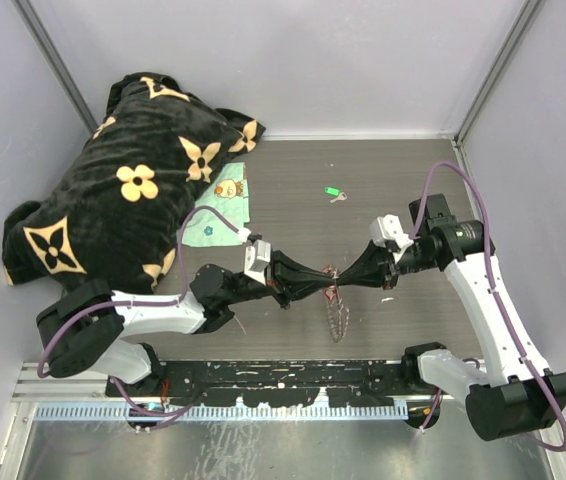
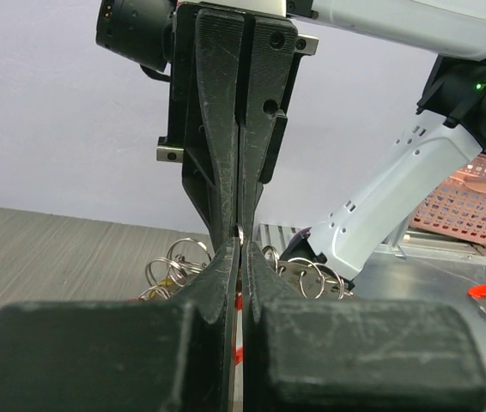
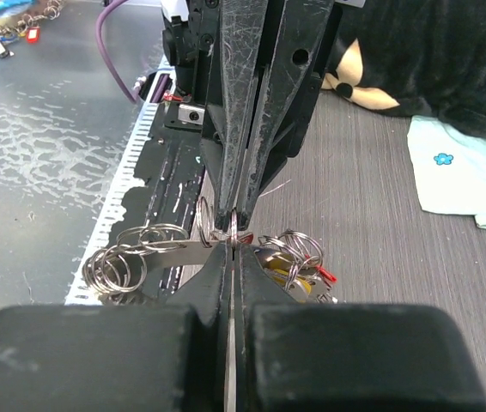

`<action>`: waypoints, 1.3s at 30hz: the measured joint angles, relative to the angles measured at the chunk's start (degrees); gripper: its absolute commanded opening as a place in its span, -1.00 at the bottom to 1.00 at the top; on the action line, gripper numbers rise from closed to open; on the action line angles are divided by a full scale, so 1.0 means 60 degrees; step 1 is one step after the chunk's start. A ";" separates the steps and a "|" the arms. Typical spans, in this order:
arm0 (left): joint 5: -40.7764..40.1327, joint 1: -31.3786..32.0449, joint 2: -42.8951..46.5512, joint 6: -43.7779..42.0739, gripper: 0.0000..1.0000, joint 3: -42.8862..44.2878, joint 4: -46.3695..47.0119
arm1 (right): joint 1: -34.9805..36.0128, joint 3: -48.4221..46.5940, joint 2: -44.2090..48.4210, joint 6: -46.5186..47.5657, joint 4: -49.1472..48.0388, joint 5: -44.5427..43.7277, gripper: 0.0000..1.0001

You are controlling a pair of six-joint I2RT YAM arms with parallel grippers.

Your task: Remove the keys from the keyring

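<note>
My left gripper (image 1: 325, 289) and right gripper (image 1: 341, 282) are both pinched tight, tip to tip, on the keyring (image 1: 338, 318) hanging above the table (image 1: 293, 170), and if I tug apart crookedly the thin wire could slip free and drop the whole bunch of keys (image 3: 290, 279)

No text, label or number can be read anywhere.
</note>
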State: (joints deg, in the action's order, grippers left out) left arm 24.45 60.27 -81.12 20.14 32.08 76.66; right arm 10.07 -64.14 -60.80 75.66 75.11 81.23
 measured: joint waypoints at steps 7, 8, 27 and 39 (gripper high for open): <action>-0.0102 0.0018 0.0146 -0.0295 -0.27 -0.0044 -0.0233 | 0.0058 -0.0237 0.0197 -0.0652 -0.0044 -0.1096 -0.98; -0.0135 0.0018 0.0350 -0.0455 -0.23 -0.0091 -0.0528 | 0.0113 -0.0372 0.0204 -0.0812 -0.0047 -0.1504 -0.99; -0.1315 0.0131 0.1836 -0.4127 -0.53 -0.0117 -0.4870 | 0.3195 -0.2889 -0.1129 -0.2419 0.1282 -0.9694 -0.98; -0.2342 0.0142 -0.1592 -0.4506 -0.70 0.0270 -0.1362 | 0.3646 -0.3122 -0.1249 -0.2688 0.1475 -0.9912 -0.99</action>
State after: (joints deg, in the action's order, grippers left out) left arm 10.39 61.12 -90.67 -6.90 33.69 68.49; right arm 31.94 -82.87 -68.29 59.53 83.96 21.76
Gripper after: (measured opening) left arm 0.156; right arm 0.036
